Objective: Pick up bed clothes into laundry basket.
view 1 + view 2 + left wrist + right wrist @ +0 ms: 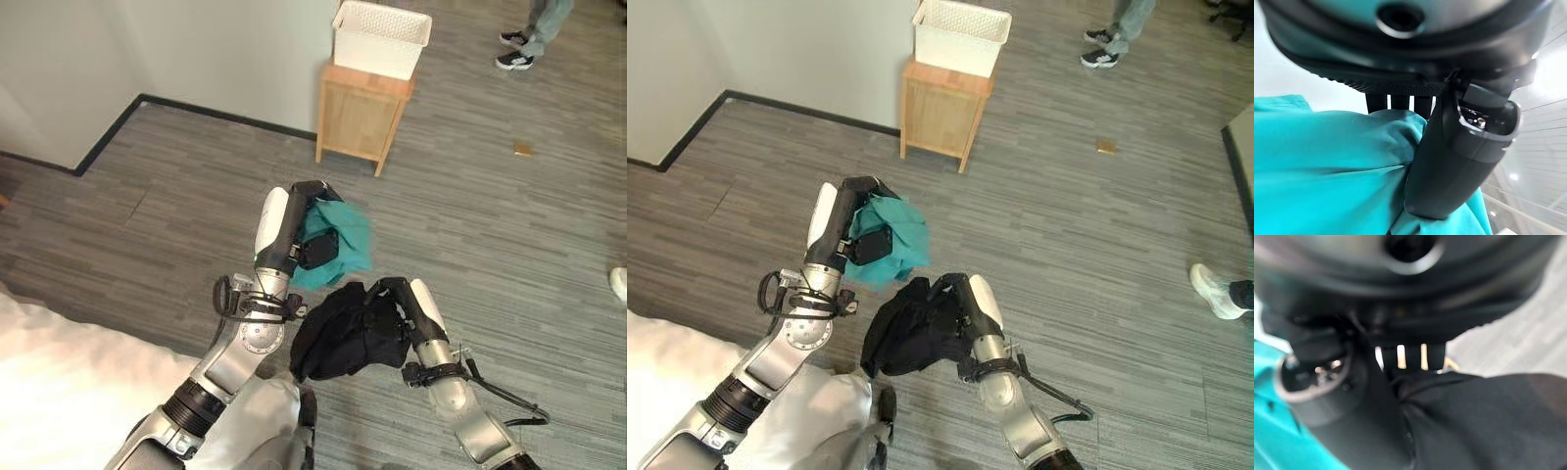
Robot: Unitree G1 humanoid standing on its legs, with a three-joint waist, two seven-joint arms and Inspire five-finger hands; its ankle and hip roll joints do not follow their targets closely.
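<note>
Over at the lower left there's a white bed (59, 362) with rumpled sheets, just its corner poking in. Next along, the left hand (315, 245) is raised over the grey wood-plank floor (470, 245) and its fingers (1400, 103) and thumb are curled tight into a bunched teal cloth garment (343, 240), so it's got a solid hold on that one; the cloth hangs off the hand, clear of the floor. Just beside it and a bit lower, the right hand (392, 299) has its fingers (1410, 357) wrapped into a crumpled black cloth garment (343, 338), which droops down in a wad between the two arms, also off the floor. The teal and black pieces sit near each other, and I can't tell if they actually touch. Farther back, against the pale wall, there's a small light-wood cabinet (358, 117) with a white slatted plastic laundry basket (380, 39) sitting on top, well apart from both hands. Way off at the upper right, a person's legs and dark shoes (514, 54) stand on the floor, and a little tan scrap (523, 149) lies on the planks nearby.
</note>
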